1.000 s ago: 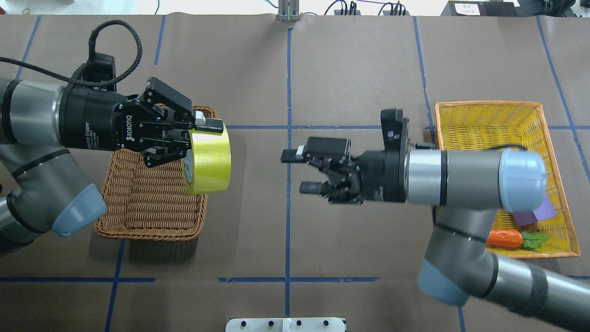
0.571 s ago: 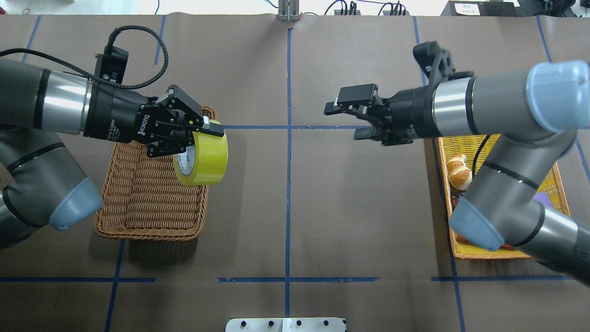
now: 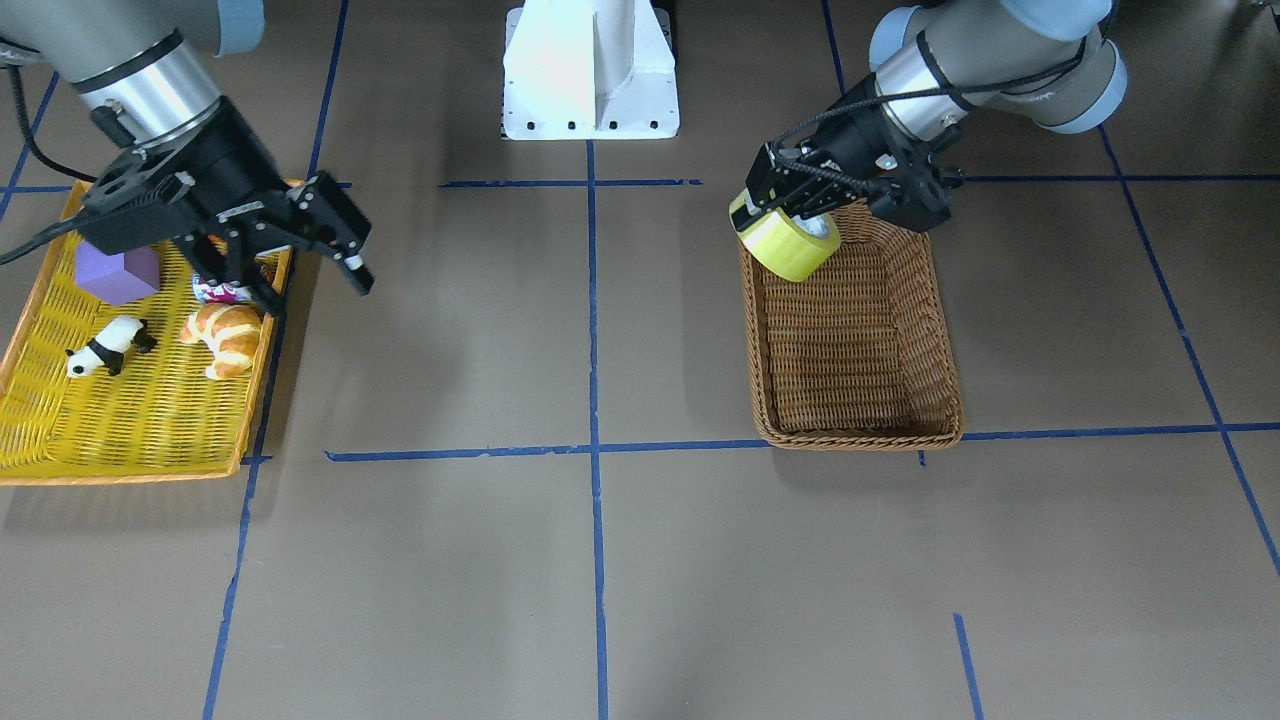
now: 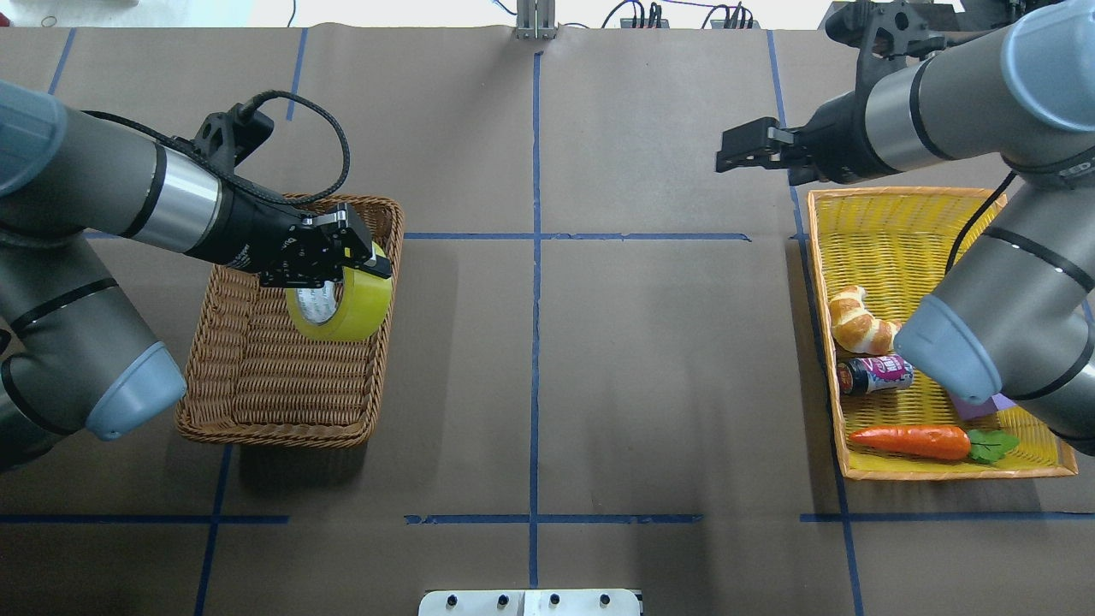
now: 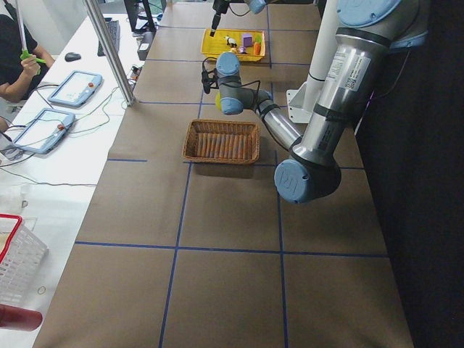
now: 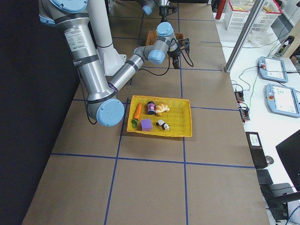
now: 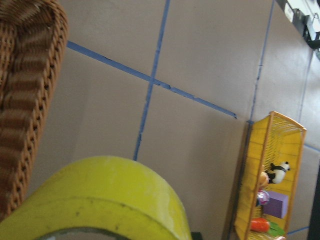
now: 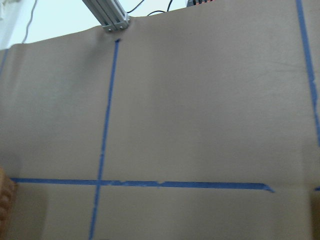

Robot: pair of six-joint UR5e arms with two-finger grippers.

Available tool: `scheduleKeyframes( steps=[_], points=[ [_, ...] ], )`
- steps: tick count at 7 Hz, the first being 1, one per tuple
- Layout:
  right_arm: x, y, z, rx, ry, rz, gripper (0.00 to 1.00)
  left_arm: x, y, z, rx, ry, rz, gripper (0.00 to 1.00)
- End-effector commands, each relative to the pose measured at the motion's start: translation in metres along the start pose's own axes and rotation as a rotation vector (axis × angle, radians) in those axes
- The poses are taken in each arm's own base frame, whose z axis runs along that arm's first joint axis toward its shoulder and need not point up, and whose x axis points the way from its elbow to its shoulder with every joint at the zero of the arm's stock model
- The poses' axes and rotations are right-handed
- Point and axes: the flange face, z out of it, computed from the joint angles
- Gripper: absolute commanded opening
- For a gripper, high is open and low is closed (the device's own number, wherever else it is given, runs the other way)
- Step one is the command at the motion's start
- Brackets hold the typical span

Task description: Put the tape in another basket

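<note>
Left gripper (image 4: 364, 261), clenching the tape (image 4: 342, 306), has descended; wicker basket (image 4: 274, 435) lies beneath its fingers. Right gripper (image 4: 729, 160), fingers spread, has retreated.

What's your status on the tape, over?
Left gripper shut on tape roll. Roll hangs over brown wicker basket, not released. Right gripper open, empty, beside yellow tray. Nothing seen in basket below.

Cut off by the lower edge of the left wrist view, with only its upper yellow arc in frame: the tape (image 7: 105, 200); clipped there too, by the left and top edges, the basket (image 7: 30, 90). Mostly hidden in the overhead view under the elbow of the right arm (image 4: 949, 355): the purple block (image 4: 984, 405). Too small to read: the label on the jar (image 4: 874, 375).
</note>
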Motion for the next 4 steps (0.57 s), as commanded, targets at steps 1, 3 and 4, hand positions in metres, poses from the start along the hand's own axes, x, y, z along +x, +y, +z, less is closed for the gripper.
scheduleKeyframes(
  steps=[1, 3, 4],
  points=[
    [0.061, -0.002, -0.012, -0.090, 0.174, -0.207, 1.00, -0.047, -0.011, 0.027, 0.031, -0.171, 0.103, 0.00],
    [0.103, -0.015, -0.045, -0.148, 0.139, -0.180, 1.00, -0.090, -0.007, 0.070, 0.059, -0.282, 0.168, 0.01],
    [0.122, -0.018, -0.055, -0.166, 0.118, -0.181, 1.00, -0.100, -0.007, 0.078, 0.058, -0.313, 0.183, 0.02]
  ],
)
